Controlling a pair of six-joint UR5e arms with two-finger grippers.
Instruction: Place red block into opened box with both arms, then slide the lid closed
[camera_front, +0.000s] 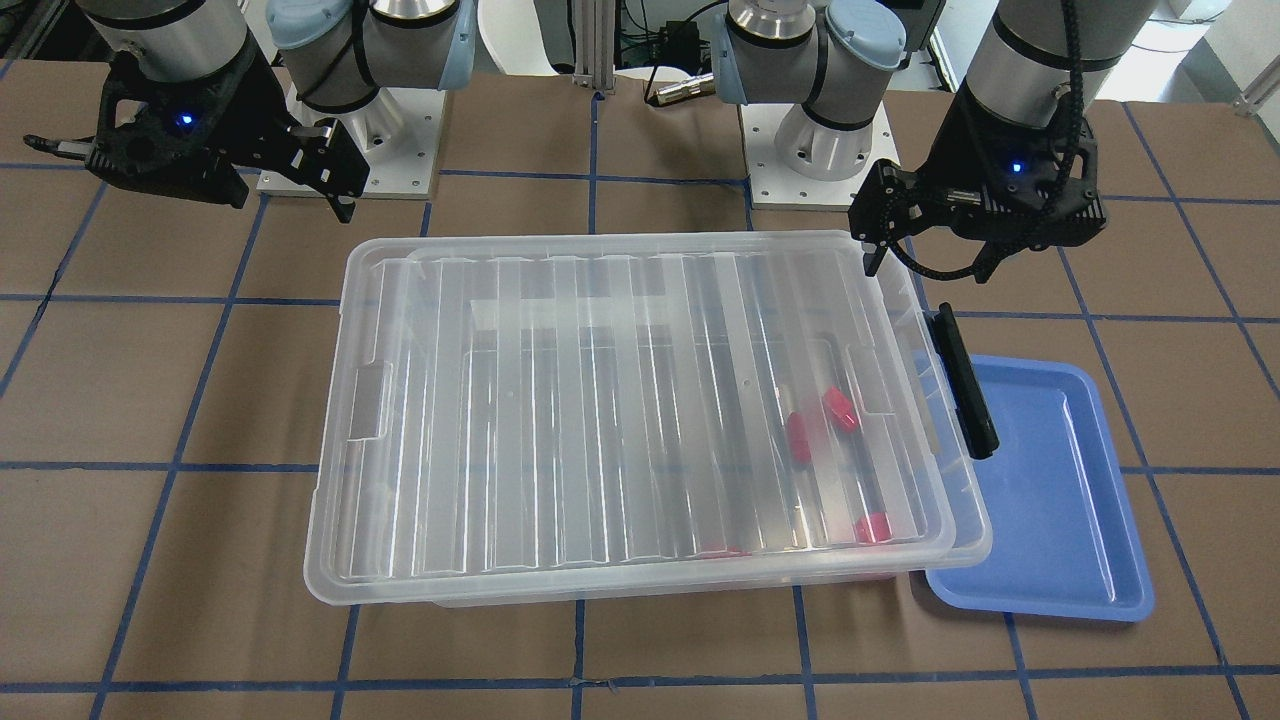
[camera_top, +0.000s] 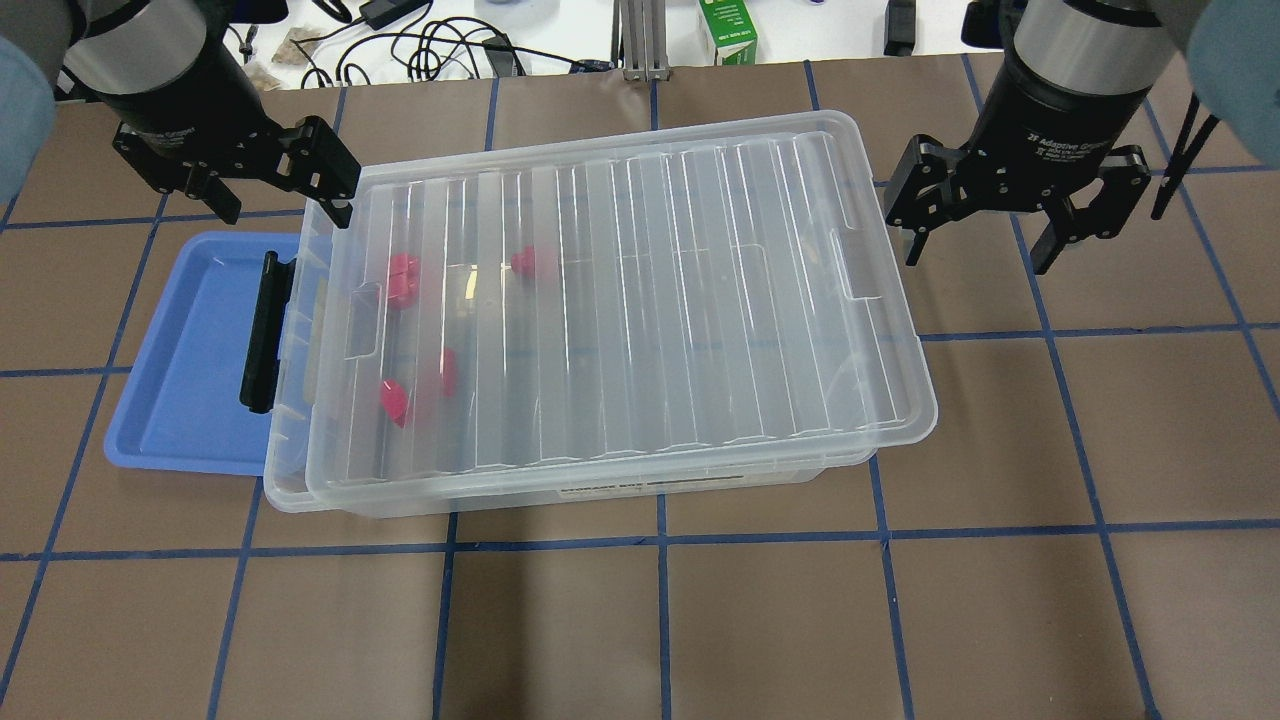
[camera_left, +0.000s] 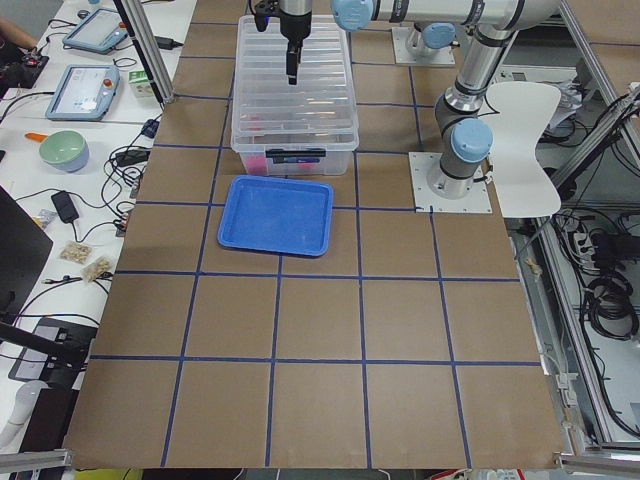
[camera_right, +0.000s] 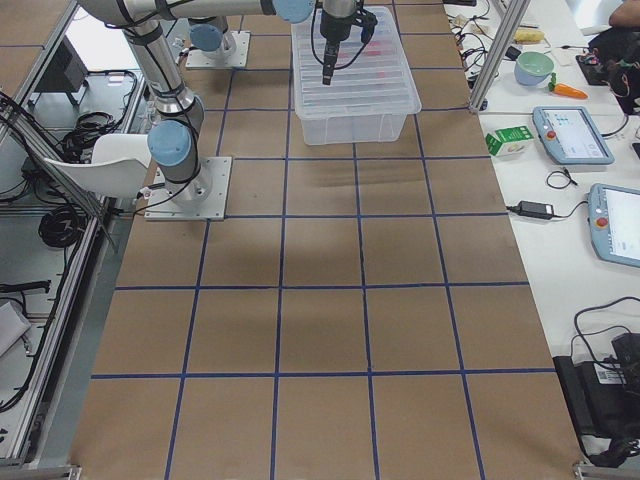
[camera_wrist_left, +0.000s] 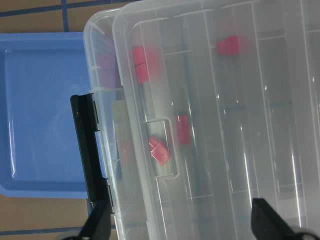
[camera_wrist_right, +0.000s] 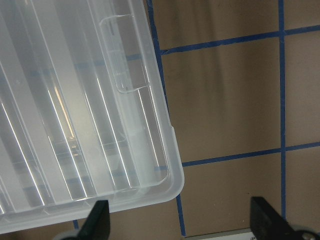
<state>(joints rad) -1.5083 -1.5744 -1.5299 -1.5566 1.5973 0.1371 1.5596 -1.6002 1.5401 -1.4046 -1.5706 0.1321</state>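
The clear box stands mid-table with its black bar toward my left. The ribbed lid lies on top, slightly skewed, leaving a narrow strip at the bar end uncovered. Several red blocks show through the lid inside the box, near the bar end. My left gripper hovers open over the middle of the box's bar end, holding nothing. My right gripper hangs open and holds nothing, just off the lid's opposite short end. In the front view the lid overhangs the box rim.
A blue tray lies against the box's bar end, with nothing in it. Cables and a green carton sit along the table's far edge. Both arm bases stand behind the box. The brown tabletop carries a grid of blue tape.
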